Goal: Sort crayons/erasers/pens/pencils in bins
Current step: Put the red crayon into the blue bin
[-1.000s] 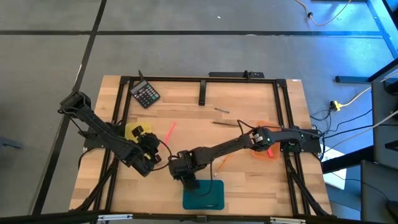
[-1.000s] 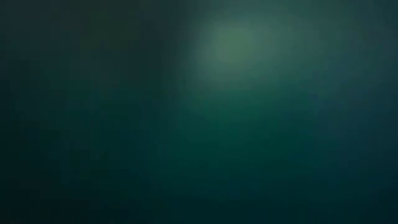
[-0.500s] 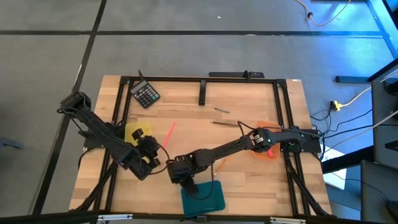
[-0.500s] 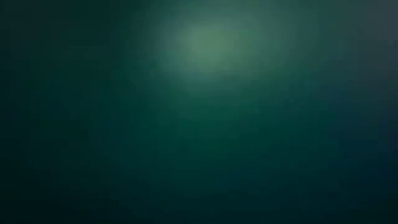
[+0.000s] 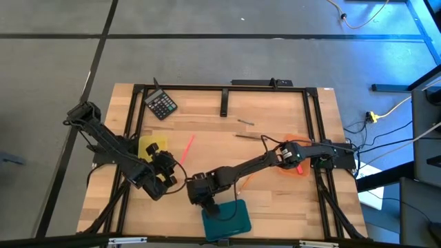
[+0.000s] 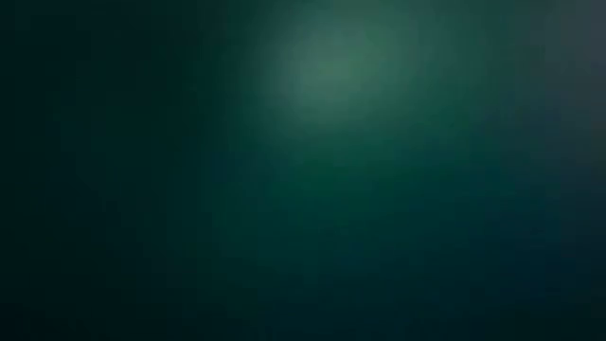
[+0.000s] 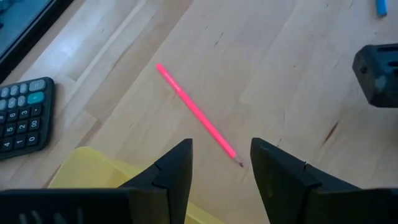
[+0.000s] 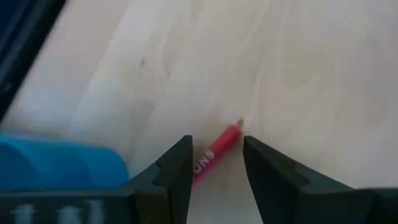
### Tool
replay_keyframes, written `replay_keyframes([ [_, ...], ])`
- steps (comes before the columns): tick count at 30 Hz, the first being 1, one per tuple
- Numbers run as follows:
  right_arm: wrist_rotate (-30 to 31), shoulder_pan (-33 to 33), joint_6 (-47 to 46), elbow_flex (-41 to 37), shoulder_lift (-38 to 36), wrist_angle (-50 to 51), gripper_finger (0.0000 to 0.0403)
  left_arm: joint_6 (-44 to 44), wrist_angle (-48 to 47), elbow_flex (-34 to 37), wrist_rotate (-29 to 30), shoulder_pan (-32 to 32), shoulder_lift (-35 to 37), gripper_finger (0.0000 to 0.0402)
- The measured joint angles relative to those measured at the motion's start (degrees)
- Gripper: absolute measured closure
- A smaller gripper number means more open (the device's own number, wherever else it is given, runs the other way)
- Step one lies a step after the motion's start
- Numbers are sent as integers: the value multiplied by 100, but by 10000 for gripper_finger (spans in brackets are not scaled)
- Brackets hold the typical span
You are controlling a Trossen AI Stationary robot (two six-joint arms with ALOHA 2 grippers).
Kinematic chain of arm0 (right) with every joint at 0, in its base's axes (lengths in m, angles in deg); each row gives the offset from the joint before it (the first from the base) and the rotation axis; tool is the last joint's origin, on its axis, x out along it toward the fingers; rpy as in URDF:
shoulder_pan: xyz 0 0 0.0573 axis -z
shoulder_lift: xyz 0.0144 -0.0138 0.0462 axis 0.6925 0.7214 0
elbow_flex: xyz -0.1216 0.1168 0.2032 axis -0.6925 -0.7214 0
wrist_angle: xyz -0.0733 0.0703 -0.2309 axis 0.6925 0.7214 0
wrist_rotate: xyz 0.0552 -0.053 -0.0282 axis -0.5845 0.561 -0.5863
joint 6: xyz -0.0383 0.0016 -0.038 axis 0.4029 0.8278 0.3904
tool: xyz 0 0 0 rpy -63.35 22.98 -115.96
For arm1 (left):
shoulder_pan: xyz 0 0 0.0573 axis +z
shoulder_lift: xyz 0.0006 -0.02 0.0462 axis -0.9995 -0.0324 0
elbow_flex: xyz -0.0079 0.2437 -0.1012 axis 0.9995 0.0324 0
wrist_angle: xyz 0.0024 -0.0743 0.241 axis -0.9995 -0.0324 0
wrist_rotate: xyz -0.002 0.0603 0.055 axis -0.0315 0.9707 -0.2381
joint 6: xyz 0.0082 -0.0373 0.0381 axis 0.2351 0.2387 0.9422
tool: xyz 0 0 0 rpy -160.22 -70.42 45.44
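Pale wood table, matt; translucent yellow bin.

Black calculator with grey keys, tilted, at far left corner of light wooden table. Black metal frame rims tabletop. Yellow cable across grey floor, right side.

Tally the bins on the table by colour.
yellow bin: 1
orange bin: 1
teal bin: 1
Total: 3
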Motion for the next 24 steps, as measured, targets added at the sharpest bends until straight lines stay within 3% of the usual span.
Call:
replay_keyframes([
  [8, 624, -17, 138, -13, -13, 292, 262, -3, -2, 0, 0, 0, 0, 246],
  [17, 1664, 103, -200, 424, 11, 1177, 313, -3, -2, 2, 0, 0, 0, 246],
  [20, 1694, 215, -456, 458, 11, 1431, 332, -3, -2, 2, 0, 0, 0, 246],
  [24, 1232, 379, -664, 404, 1, 1635, 364, -1, -4, 2, 0, 0, 0, 246],
])
